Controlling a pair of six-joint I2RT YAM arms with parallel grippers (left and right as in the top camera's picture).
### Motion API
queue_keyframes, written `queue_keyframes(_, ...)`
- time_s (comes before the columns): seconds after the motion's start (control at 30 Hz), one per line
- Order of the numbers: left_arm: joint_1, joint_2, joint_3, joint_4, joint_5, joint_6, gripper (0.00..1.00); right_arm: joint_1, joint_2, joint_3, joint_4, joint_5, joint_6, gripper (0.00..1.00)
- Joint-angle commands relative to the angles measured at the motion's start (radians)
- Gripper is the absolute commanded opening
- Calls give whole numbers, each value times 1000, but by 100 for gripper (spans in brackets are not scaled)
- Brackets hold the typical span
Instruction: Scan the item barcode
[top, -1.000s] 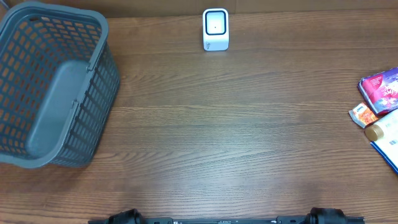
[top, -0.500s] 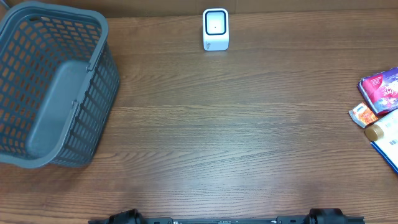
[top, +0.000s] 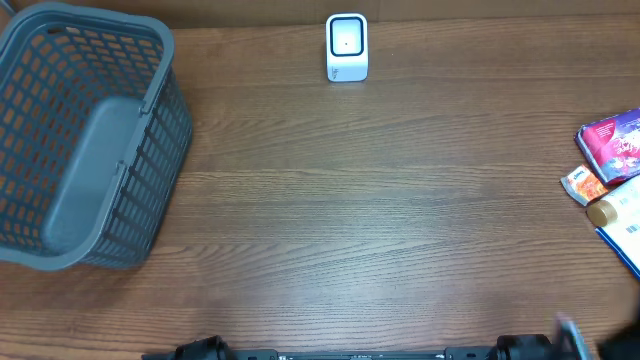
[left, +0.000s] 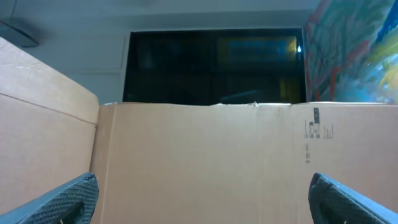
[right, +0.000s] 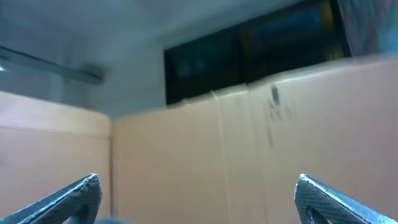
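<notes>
Fingers (left: 65, 200) gape wide; upright white scanner (top: 347, 47) faces toward them.

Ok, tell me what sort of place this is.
Most likely a mock shop checkout set up on a wooden table: a white barcode scanner stands at the far edge, a grey shopping basket sits on the left, and packaged goods lie at the right edge.

The basket (top: 60, 255) runs off the left edge of the top view, and the blue pack (top: 628, 238) runs off the right edge. A grey smear (top: 568, 333) at the bottom right is too blurry to name. The bottom edge cuts the left fingers (left: 65, 199) and right fingers (right: 65, 198), the right wrist view is blurry, and the box print (left: 315, 132) is too small to read.
</notes>
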Motion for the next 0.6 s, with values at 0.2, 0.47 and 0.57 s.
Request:
queue_keyframes(0.2,-3,-8,-5,4,3,-10,100,6,-2,-395,323,63,-126,100)
queue_keyframes(0.47,-3,-8,-19,5,3,-10,100,6,-2,-604,499,243,-125,100)
queue_keyframes(0.57,-3,-8,-31,11,3,-10,100,6,-2,-635,472,243,-125,100)
